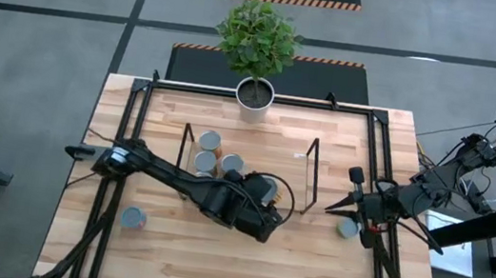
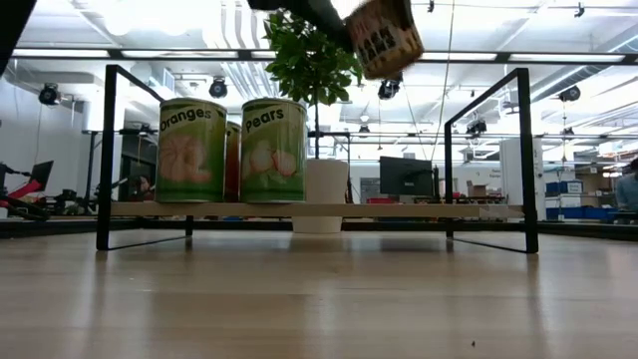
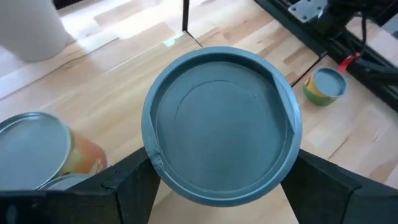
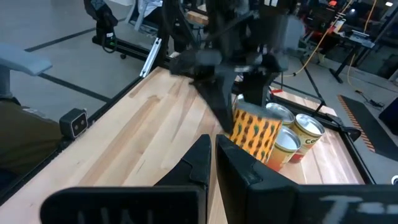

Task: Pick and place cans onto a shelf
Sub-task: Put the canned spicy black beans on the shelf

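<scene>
Cans on shelf (image 1: pixel 311 171): I counted three (image 1: pixel 208 141), left of centre.
Left gripper (image 1: pixel 265 194): clamped one can (image 3: pixel 222 124).
Loose cans: two.
Right gripper (image 1: pixel 333 208): closed, empty.

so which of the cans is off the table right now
The can clamped in the left gripper, held in the air above the shelf. The other cans stand on the shelf board or on the table, such as the one near the right gripper.

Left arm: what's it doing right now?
The left gripper holds a can by its sides, lifted above the shelf, to the right of the cans already standing there, including Oranges and Pears. The right gripper is shut and waits by the table's right side, beside a loose can. Another can lies at front left.
</scene>
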Controlling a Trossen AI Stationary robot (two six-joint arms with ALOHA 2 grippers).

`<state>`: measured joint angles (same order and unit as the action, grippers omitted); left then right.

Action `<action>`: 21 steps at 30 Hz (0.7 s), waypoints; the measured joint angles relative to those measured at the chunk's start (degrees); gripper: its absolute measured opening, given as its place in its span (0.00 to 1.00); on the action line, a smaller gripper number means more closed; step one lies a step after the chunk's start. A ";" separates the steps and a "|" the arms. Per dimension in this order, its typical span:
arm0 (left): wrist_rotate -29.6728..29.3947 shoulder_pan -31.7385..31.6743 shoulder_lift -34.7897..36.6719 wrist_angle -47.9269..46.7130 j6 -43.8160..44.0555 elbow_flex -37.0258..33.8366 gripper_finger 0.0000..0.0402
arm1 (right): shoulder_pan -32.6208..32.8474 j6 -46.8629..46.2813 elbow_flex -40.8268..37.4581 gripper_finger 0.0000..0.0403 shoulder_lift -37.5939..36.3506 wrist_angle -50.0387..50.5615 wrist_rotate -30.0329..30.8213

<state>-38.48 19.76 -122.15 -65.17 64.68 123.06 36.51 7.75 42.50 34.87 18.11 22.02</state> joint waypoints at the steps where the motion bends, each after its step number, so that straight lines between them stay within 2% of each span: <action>1: 0.02 -0.13 -0.57 0.33 -0.27 -0.04 0.69 | 0.00 0.00 0.00 0.03 0.00 0.02 0.00; 21: 2.49 -2.10 -9.91 -0.19 -2.14 0.97 0.69 | 0.00 -0.65 0.00 0.03 0.02 1.07 0.00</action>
<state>-35.99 17.66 -132.06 -65.36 62.55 124.03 36.51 7.10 42.50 34.89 19.18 22.02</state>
